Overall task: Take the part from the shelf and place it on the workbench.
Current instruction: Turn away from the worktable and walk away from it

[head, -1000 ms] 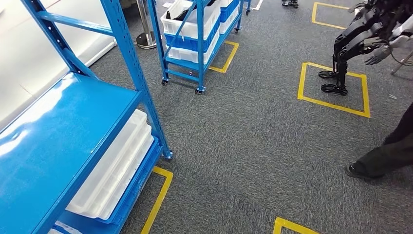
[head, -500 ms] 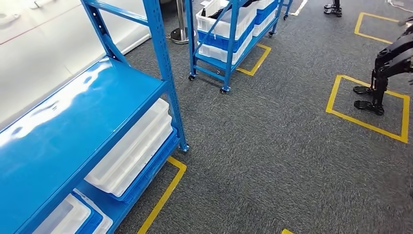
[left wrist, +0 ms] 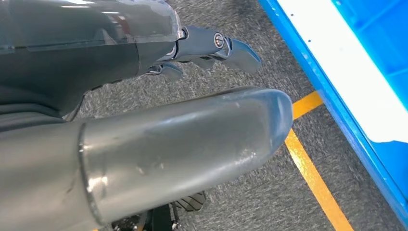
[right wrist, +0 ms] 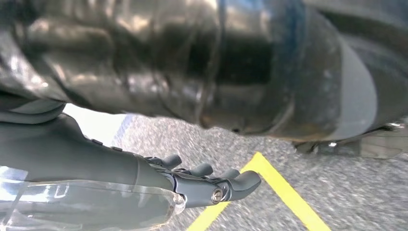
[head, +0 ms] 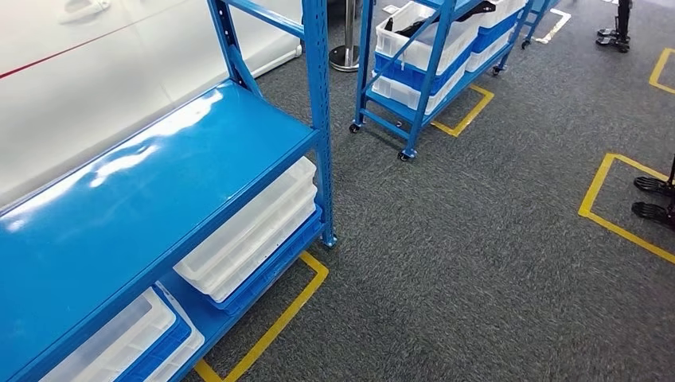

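The whole head view has swung since a second ago: the near blue shelf (head: pixel 159 175) now takes more of the frame, the wheeled cart (head: pixel 430 72) has slid toward the top centre, and the other robot's feet (head: pixel 654 199) sit at the far edge from the shelf. This is the camera turning, not the things moving.

I cannot tell which item is the part. The shelf's glossy upper deck is bare blue. Under that deck, at the post end, two white trays (head: pixel 255 231) lie stacked on a blue bin; farther along the same level a clear-white bin (head: pixel 119 338) sits in another blue one.

The shelf's corner post (head: pixel 321 119) meets the grey carpet (head: pixel 477 270) just outside a yellow tape outline (head: pixel 275 326). Open carpet runs from that post out to a second yellow outline (head: pixel 597 199) beside the feet. The cart behind the shelf holds several white and blue bins.

The left hand (left wrist: pixel 211 48) hangs over the carpet next to the shelf's lower edge, fingers loosely extended, holding nothing. The right hand (right wrist: pixel 211 183) hangs over carpet and a yellow line, fingers spread and free.
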Controlling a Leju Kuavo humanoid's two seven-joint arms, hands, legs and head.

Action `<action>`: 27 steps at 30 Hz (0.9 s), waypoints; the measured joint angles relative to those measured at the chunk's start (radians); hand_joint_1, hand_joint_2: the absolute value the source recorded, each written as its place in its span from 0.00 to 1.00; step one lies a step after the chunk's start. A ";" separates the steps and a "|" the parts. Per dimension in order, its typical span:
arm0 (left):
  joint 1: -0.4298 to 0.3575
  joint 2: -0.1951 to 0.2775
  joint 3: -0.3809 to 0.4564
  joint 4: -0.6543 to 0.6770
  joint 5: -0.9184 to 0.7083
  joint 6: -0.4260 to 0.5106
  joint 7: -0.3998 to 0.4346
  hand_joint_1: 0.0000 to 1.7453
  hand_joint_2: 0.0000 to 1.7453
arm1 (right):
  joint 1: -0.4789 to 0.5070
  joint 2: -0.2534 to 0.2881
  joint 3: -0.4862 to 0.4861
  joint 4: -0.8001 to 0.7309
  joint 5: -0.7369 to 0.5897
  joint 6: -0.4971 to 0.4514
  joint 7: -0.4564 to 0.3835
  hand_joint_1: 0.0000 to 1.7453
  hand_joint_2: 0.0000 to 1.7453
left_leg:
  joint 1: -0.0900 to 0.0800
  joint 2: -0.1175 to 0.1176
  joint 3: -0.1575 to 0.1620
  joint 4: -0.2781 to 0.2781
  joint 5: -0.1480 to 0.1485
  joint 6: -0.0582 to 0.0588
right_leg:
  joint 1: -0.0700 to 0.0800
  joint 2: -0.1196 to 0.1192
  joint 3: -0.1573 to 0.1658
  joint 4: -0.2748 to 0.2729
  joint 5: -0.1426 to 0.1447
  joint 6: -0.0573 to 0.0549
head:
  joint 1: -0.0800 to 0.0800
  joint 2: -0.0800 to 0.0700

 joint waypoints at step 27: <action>0.013 0.023 -0.038 0.002 -0.035 -0.010 0.016 0.00 0.00 | -0.002 0.000 0.000 0.000 0.017 0.017 -0.004 0.00 0.00 | -0.012 0.040 0.016 -0.020 0.006 0.029 | 0.010 -0.065 -0.099 0.205 -0.082 -0.004 | -0.001 0.000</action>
